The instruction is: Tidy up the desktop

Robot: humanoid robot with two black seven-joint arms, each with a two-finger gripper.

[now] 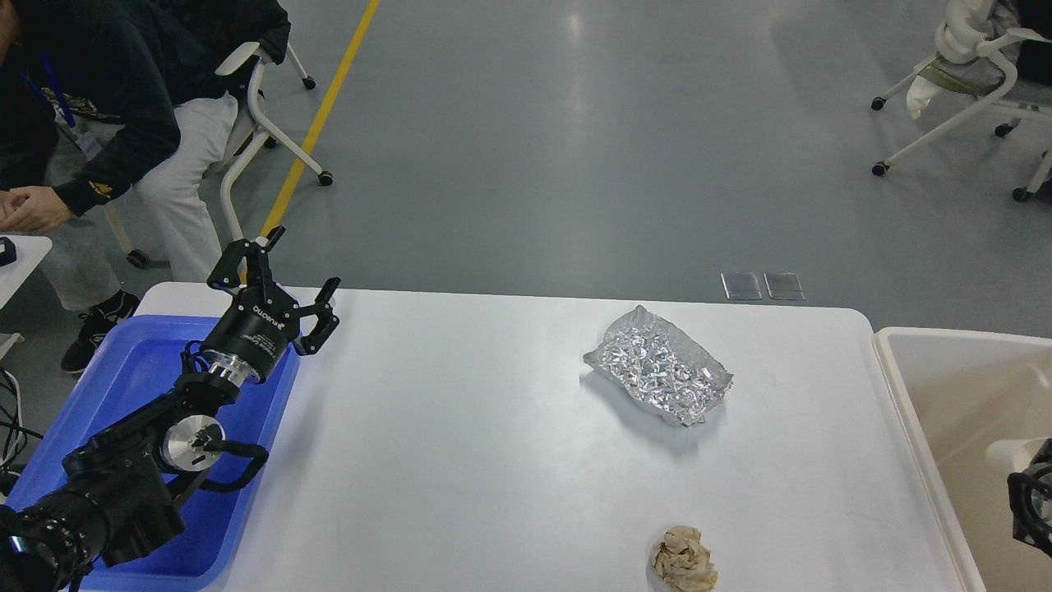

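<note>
The white desktop [460,444] holds a crumpled sheet of silver foil [657,367] at the back right and a crumpled beige paper ball [682,561] at the front edge. My left gripper [301,261] is open and empty, raised over the desktop's back left corner beside the blue tub [123,386]. Only a dark part of my right gripper [1032,503] shows at the right edge, over the beige bin [945,386]. A white object [1012,453] is right by it; I cannot tell whether it is held.
A person sits on a chair [246,123] beyond the back left corner. A second chair [978,90] stands far right on the grey floor. A small white table's corner [16,255] shows at the left edge.
</note>
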